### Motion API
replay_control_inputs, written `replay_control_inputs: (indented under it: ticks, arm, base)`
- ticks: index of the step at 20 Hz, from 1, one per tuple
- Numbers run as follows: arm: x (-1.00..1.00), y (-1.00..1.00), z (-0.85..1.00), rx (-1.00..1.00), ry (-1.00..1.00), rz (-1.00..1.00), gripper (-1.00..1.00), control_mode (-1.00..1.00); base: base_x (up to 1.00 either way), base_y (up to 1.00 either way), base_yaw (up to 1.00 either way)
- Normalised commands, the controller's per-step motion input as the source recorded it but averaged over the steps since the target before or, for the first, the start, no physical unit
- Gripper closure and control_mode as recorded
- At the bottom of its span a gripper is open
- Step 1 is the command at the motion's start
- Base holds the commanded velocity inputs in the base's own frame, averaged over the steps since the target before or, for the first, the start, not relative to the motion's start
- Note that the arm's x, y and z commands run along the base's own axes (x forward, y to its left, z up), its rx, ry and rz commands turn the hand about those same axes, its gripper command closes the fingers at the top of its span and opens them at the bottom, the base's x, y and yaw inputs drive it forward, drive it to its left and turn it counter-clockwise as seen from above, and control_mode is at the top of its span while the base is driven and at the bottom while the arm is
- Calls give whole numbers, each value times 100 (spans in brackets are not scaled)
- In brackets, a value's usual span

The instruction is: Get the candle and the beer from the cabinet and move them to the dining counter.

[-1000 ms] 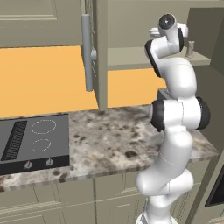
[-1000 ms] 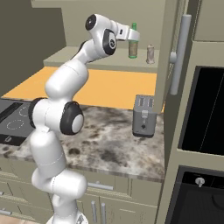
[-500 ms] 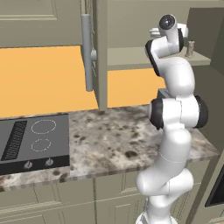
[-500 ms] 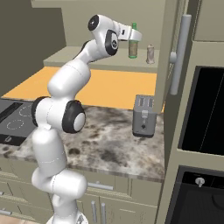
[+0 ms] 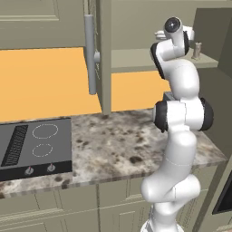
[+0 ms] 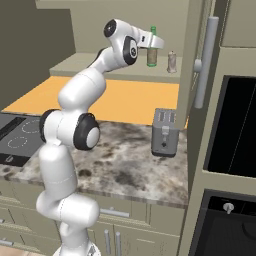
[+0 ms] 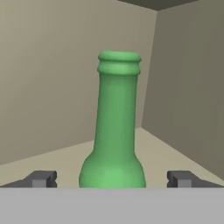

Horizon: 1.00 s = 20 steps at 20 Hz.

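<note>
Inside the open cabinet (image 6: 125, 65), on its lower shelf, the arm reaches in w/ the gripper (image 7: 112, 179) level w/ the beer (image 7: 114, 131). Cabinet door (image 6: 200, 60) stands swung out at 3 o'clock of the shelf in the right base view, long grey bar handle (image 6: 206, 62) on its edge; in the left base view another bar handle (image 5: 90, 54) hangs at 9 o'clock of the arm.

Below: granite worktop (image 6: 135, 160), black cooktop (image 5: 36, 147) at its 9 o'clock end, toaster (image 6: 164, 132) approx. under the shelf's right end.

Beer stands upright on the shelf; right base view shows the bottle (image 6: 152, 47) just past the hand, tan label facing out. Hand view: green neck rises dead centre, one dark fingertip (image 7: 41, 178) at 8 o'clock of it, the other at 4 o'clock, both clear of the glass. Jaws spread wide, nothing gripped.

Candle (image 6: 171, 61): small pale grey cyl., upright at 3 o'clock of the beer, near but not touching. Left base view shows it (image 5: 197, 50) at 3 o'clock of the wrist.
</note>
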Motion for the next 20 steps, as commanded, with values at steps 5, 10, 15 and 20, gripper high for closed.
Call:
replay_control_inputs:
  ticks: [5, 10, 15, 20]
  arm:
    - [5, -9, -6, 0, 0, 0, -100, -100]
    - [11, -9, -8, 0, 0, 0, -100, -100]
    - [6, 0, -8, 0, 0, 0, 100, -100]
    - [2, 0, -2, 0, 0, 0, 100, -100]
  base:
    - [0, 0, 0]
    - [0, 0, 0]
    - [0, 0, 0]
    - [0, 0, 0]
